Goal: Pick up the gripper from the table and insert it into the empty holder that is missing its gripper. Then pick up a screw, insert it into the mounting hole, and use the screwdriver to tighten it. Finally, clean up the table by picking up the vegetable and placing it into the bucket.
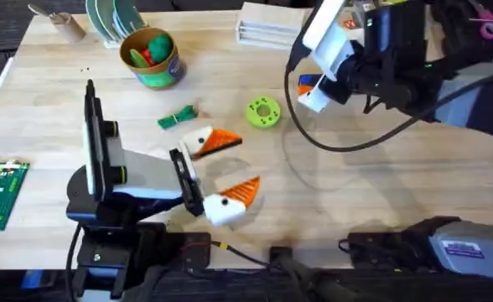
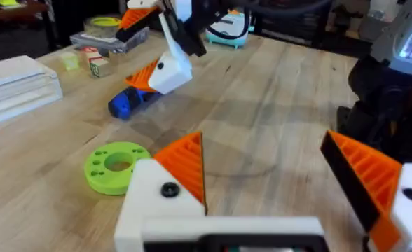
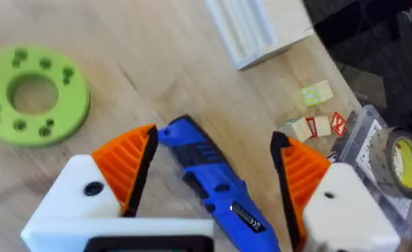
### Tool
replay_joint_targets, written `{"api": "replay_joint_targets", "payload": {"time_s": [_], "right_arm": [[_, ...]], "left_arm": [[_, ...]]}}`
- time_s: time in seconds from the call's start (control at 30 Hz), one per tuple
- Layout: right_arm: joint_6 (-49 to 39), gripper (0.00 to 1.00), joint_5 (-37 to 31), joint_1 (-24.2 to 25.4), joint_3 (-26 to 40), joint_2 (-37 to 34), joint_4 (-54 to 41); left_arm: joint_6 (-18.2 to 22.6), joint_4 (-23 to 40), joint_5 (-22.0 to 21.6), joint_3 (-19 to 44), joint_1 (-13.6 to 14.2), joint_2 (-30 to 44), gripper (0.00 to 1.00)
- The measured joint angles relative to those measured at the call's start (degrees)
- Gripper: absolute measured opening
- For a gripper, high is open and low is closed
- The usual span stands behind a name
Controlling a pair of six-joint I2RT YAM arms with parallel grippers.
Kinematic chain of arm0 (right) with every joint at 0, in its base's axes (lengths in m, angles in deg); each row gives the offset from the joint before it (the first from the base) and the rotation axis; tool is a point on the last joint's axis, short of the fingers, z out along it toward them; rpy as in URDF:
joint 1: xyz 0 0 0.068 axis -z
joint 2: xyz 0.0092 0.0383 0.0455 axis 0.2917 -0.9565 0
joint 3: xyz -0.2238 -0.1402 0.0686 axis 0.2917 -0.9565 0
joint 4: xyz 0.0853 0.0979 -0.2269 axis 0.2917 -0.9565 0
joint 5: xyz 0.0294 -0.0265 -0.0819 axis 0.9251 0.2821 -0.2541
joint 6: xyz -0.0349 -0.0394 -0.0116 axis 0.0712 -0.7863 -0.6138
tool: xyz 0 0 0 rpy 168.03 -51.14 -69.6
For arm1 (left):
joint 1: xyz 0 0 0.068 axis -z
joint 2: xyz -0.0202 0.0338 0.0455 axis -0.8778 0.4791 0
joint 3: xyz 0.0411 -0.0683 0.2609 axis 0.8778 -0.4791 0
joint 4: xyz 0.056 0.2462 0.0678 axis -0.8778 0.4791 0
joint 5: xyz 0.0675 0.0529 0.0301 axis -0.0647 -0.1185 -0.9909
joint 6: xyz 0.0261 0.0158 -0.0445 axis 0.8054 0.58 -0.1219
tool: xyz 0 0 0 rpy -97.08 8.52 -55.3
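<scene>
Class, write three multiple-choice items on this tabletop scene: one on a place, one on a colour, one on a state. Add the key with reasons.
1. Where does the vegetable lie?
A. in the bucket
B. on the table, left of the lime-green disc
C. in the right gripper

2. What colour is the screwdriver?
A. blue
B. red
C. black

3. How is the right gripper?
A. shut on the disc
B. shut on nothing
C. open around the screwdriver

Key: 1 B, it lies on bare wood between the bucket and the lime-green disc. 2 A, its body is bright blue. 3 C, the screwdriver lies between the spread orange pads.
</scene>
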Motion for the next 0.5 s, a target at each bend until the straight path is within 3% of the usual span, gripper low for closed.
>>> {"api": "replay_joint_targets", "payload": {"time_s": [0.03, 0.07, 0.37, 0.5], "right_arm": [[2.1, 0.994, 0.1, 0.0, 0.0, 0.9, 0.2], [4.2, 0.994, 0.1, 0.0, 0.0, 1.7, 0.5], [20.2, 0.994, 0.3, 0.0, 0.1, 4.5, 1.0], [24.1, 0.994, 0.3, 0.0, 0.1, 4.5, 1.0]], "left_arm": [[-0.1, 0.0, 0.0, 0.0, 0.0, 0.0, 0.939], [-0.2, 0.0, 0.0, 0.0, 0.0, 0.0, 0.977], [-0.4, -1.7, -0.9, 0.0, 0.0, 0.0, 0.992], [-2.9, -5.2, -5.3, 0.6, 0.0, 0.0, 0.993]]}}
